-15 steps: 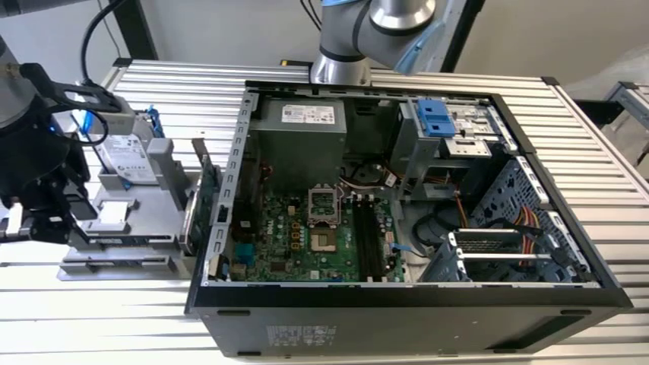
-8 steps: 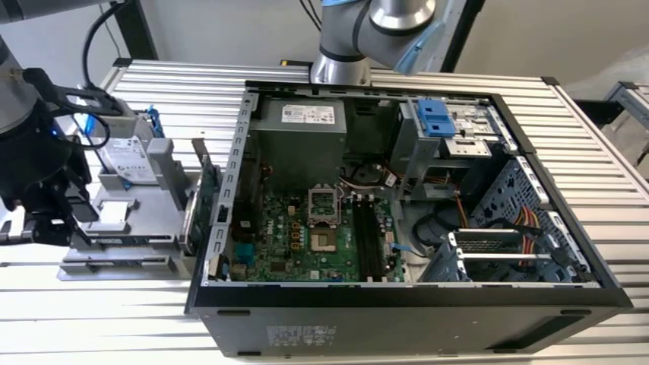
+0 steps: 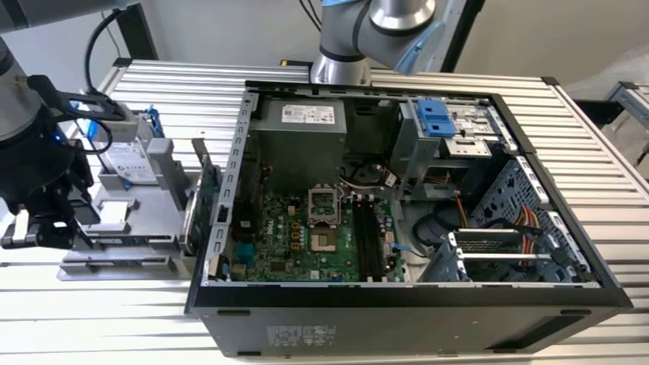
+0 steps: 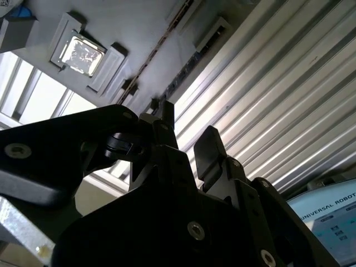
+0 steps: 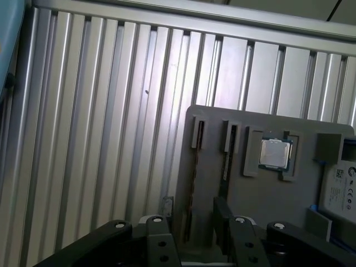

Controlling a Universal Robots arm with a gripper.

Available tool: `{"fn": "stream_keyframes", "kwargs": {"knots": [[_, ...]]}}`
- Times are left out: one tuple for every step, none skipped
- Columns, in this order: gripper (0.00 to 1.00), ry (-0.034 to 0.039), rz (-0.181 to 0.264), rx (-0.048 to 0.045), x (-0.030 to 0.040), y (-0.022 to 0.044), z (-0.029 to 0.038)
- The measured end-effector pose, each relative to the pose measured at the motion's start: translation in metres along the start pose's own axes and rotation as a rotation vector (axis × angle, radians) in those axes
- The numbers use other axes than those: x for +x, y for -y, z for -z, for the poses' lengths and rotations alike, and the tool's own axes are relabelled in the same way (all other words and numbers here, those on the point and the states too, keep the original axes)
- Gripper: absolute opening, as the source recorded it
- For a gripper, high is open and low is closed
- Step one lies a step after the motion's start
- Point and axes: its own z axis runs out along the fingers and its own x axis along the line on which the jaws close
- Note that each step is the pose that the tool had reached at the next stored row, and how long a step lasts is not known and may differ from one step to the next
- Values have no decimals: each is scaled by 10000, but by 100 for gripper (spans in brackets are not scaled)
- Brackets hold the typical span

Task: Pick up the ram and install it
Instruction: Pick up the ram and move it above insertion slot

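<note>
Claw (image 5: pixel 194 214) part open, fingers flanking ram (image 5: pixel 194 167) edge-up in grey tray (image 5: pixel 267 206) slot, ungripped.

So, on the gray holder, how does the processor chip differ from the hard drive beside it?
The processor chip is small and square; the hard drive is clearly larger and oblong. The chip shows a bare silvery top; the drive carries a white label. The chip lies next to the two card slots; the drive lies farther from them. Both rest on the gray holder.
</note>
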Motion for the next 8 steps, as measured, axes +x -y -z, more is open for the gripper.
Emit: {"fn": "stream_keyframes", "kwargs": {"knots": [[100, 0, 0, -1, 0, 0, -4], [100, -1, 0, -1, 0, 0, -8], [100, 0, 0, -1, 0, 0, -12], [100, 1, 0, 1, 0, 1, -17], [100, 0, 0, 0, 1, 1, -20], [100, 0, 0, -1, 1, 1, -24], [100, 0, 0, 0, 1, 1, -27], [100, 0, 0, 0, 1, 1, -32]]}}
